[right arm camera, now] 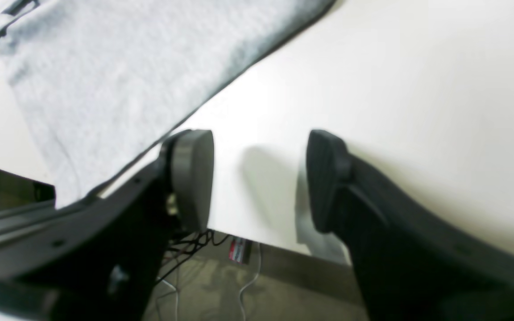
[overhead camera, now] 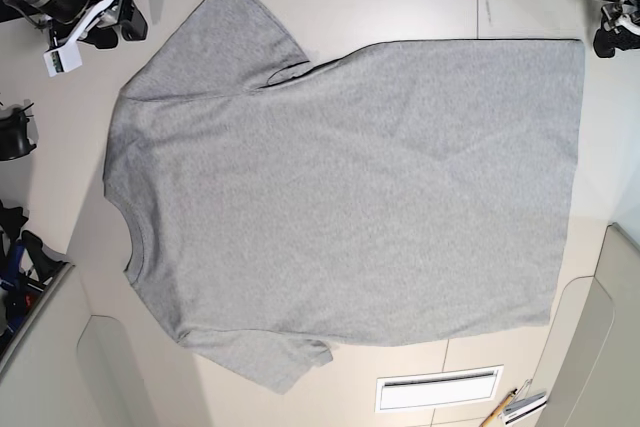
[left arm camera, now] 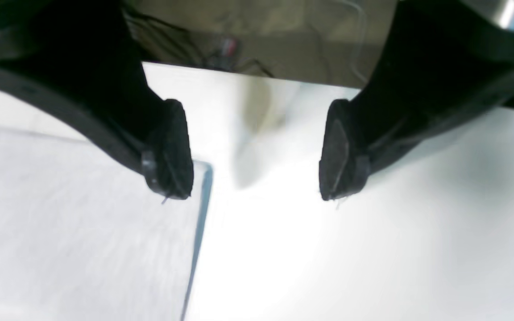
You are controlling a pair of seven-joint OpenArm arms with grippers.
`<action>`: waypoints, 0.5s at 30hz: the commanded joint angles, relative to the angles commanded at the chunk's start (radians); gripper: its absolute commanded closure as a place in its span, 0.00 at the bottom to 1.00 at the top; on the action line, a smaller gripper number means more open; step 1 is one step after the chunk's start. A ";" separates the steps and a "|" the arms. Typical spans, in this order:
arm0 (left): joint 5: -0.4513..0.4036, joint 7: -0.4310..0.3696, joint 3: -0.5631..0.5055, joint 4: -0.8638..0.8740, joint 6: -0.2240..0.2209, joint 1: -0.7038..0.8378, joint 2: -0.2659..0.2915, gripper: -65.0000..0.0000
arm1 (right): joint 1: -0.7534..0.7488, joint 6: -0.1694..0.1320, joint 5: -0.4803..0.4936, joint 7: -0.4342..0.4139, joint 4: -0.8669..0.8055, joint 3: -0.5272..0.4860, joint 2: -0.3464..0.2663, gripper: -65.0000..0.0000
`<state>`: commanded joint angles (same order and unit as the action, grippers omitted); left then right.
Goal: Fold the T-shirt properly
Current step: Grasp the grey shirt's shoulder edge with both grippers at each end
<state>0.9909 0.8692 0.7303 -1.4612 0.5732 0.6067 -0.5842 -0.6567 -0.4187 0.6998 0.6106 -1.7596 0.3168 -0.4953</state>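
The heather-grey T-shirt lies spread flat on the white table, plain side up, with its ribbed neck at the left and its hem at the right. My left gripper is open and empty over the bare table just beside a corner of the shirt; in the base view it is at the far right by the hem corner. My right gripper is open and empty next to a sleeve; in the base view it is at the far left.
The table's far edge is close to both grippers, with cables on the floor beyond. A white slotted panel and a pencil lie near the front edge. Dark equipment stands at the left side.
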 joint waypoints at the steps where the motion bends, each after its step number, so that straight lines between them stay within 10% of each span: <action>1: 0.000 0.003 -0.017 0.024 0.000 -0.017 -0.001 0.27 | 0.000 0.000 0.000 0.000 0.000 0.000 0.000 0.49; 15: 0.016 0.146 -0.241 0.069 0.053 -0.041 0.000 0.28 | 0.000 -0.016 0.001 0.000 0.000 0.000 0.000 0.49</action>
<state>1.0065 1.0157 0.4896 -1.3918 0.6258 0.5655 -0.5842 -0.6567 -0.4347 0.7006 0.6109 -1.7599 0.3168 -0.4953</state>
